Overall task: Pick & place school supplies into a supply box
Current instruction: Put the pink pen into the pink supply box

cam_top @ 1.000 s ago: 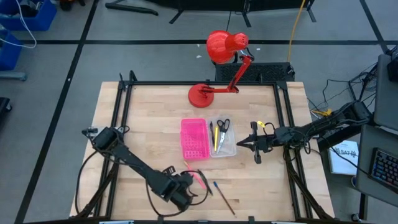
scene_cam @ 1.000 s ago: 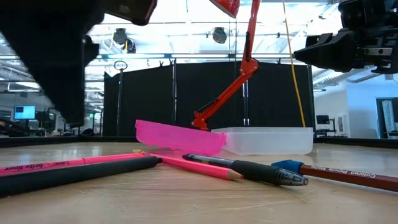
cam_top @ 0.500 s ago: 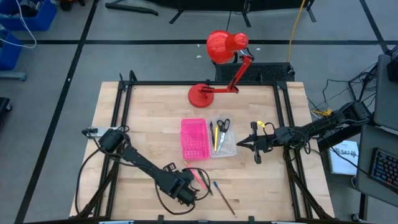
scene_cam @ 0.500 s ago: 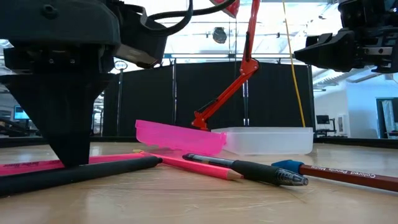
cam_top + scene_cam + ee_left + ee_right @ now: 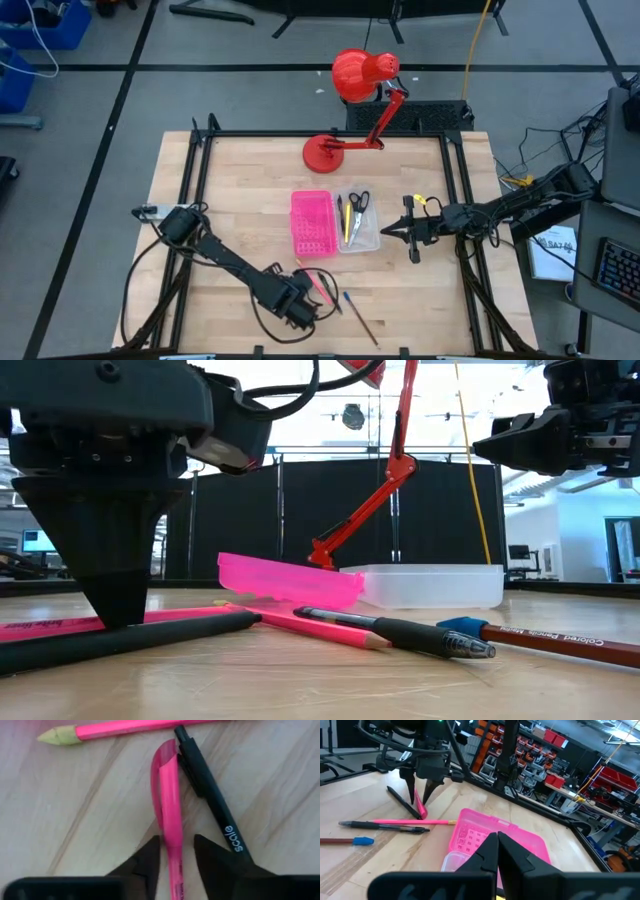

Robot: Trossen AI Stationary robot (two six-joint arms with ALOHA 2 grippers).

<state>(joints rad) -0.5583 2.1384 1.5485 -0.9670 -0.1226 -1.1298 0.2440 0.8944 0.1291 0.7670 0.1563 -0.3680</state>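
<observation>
My left gripper [image 5: 177,855] had narrowed astride the pink highlighter [image 5: 167,795]; matte black pen [image 5: 210,795] touching alongside, near tabletop's front edge.

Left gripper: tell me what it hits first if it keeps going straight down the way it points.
The pink highlighter: the left gripper has a finger on each side of it, with the wooden table directly beneath.

The word "scale" is printed in white on the barrel of the black pen [image 5: 210,790], as seen in the left wrist view. In the low view, "brite liner" is printed on the pink highlighter [image 5: 60,626], and "Colored Pencil" is partly legible on the red pencil [image 5: 570,641]. No other text can be read.
</observation>
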